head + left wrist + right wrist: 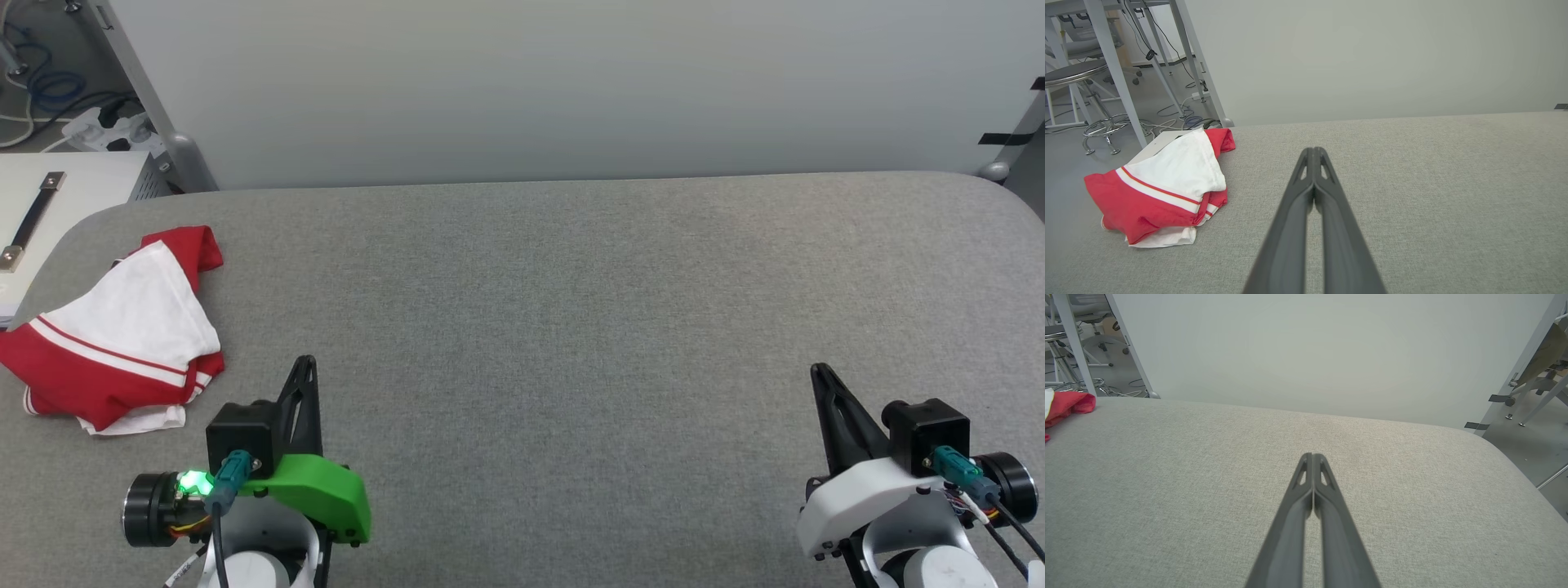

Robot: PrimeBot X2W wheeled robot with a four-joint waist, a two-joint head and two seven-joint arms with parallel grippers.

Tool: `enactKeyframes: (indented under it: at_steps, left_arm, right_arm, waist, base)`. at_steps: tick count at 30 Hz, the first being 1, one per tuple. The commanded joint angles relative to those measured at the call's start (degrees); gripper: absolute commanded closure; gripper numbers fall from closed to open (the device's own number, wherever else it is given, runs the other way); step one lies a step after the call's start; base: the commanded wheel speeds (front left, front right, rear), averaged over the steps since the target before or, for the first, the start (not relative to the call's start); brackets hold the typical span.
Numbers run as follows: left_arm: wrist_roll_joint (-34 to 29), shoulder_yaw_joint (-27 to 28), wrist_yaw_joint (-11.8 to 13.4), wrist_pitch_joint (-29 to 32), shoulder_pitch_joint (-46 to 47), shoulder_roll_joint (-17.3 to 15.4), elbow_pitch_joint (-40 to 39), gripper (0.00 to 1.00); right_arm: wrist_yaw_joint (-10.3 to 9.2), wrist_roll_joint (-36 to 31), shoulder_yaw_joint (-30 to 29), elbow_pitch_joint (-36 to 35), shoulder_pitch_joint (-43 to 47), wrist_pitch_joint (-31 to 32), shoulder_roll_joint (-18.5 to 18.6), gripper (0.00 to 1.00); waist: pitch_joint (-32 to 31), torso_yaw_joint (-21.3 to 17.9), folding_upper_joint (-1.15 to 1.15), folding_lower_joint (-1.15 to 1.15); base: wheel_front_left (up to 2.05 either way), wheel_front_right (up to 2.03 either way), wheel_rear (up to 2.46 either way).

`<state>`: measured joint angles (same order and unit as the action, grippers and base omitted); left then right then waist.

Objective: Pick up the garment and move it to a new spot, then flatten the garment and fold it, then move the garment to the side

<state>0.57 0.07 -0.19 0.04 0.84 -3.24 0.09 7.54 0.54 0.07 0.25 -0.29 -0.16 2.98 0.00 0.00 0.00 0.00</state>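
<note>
Shirt (pixel 114 335) is not picked up yet. My left hand (pixel 304 366) and right hand (pixel 819 372) are closed, empty. Next I open and grab.

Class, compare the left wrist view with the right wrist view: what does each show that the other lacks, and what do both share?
Left wrist view: the garment almost whole, crumpled with a white sleeve on top, plus a stool and the shut left gripper. Right wrist view: the table's rounded corner, black tape beyond it, and the shut right gripper. Shared: the grey fabric table, the pale wall, some red of the garment.
</note>
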Motion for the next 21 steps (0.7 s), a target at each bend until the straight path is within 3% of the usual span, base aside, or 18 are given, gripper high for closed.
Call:
enactKeyframes:
  at_steps: [1,21]
  left_arm:
    - [-0.57,-0.07,0.19,-0.04,-0.84,0.36,-0.09,1.0]
    - [-0.57,-0.07,0.19,-0.04,-0.84,0.36,-0.09,1.0]
  right_arm:
    - [-0.05,-0.54,-0.07,-0.25,0.29,0.16,-0.11,1.0]
    - [-0.05,-0.54,-0.07,-0.25,0.29,0.16,-0.11,1.0]
  waist:
    - [0.0,0.0,0.0,0.0]
    - [0.0,0.0,0.0,0.0]
  base:
    - [0.0,0.0,0.0]
    - [0.0,0.0,0.0]
